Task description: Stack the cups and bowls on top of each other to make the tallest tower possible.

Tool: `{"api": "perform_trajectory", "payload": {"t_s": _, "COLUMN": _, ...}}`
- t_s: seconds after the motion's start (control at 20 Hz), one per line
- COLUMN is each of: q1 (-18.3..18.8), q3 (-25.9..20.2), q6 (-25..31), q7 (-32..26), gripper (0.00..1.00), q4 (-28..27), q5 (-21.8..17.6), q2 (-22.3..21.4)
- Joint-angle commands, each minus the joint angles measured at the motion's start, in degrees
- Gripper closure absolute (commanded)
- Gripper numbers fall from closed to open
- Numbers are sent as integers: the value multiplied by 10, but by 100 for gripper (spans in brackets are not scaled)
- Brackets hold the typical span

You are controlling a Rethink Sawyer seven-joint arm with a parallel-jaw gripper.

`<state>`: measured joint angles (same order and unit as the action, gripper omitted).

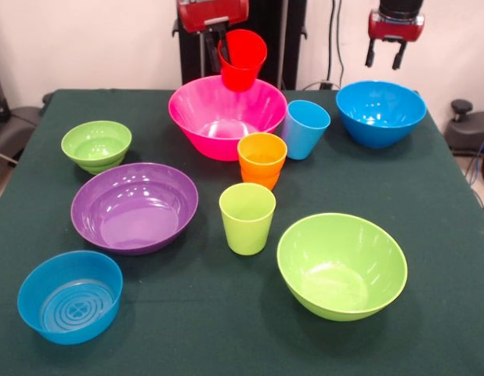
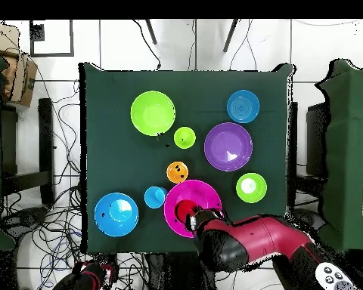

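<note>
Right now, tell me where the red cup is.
In the front view the red cup hangs in the gripper above the large pink bowl's far rim, at top centre.

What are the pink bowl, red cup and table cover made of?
Pink bowl and red cup: probably hard plastic, glossy, with bright highlights, uniform colour and thin rims. Table cover: seemingly dark green cloth or felt, matte, no reflections.

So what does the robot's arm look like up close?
The arm is thick and rounded, glossy red with black sections at the joints. From the front its end shows as a red block with a grey plate, and a dark gripper beneath it. A pale button panel sits on the arm near its base.
</note>
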<state>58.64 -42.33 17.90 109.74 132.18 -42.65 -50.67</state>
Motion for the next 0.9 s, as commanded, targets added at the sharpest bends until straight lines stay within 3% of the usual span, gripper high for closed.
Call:
{"api": "perform_trajectory", "payload": {"t_s": 0.05, "q1": -31, "q3": 3, "q6": 41, "q7": -33, "gripper": 100, "q4": -7, "q5": -33, "q2": 23}}
{"api": "perform_trajectory", "payload": {"t_s": 0.5, "q1": -35, "q3": 6, "q6": 43, "q7": -35, "gripper": 100, "q4": -11, "q5": -34, "q2": 27}}
{"api": "perform_trajectory", "payload": {"t_s": 0.55, "q1": -34, "q3": 5, "q6": 42, "q7": -36, "gripper": 0, "q4": -11, "q5": -34, "q2": 28}}
{"api": "perform_trajectory", "payload": {"t_s": 0.9, "q1": -33, "q3": 1, "q6": 39, "q7": -37, "gripper": 0, "q4": -10, "q5": -32, "q2": 27}}
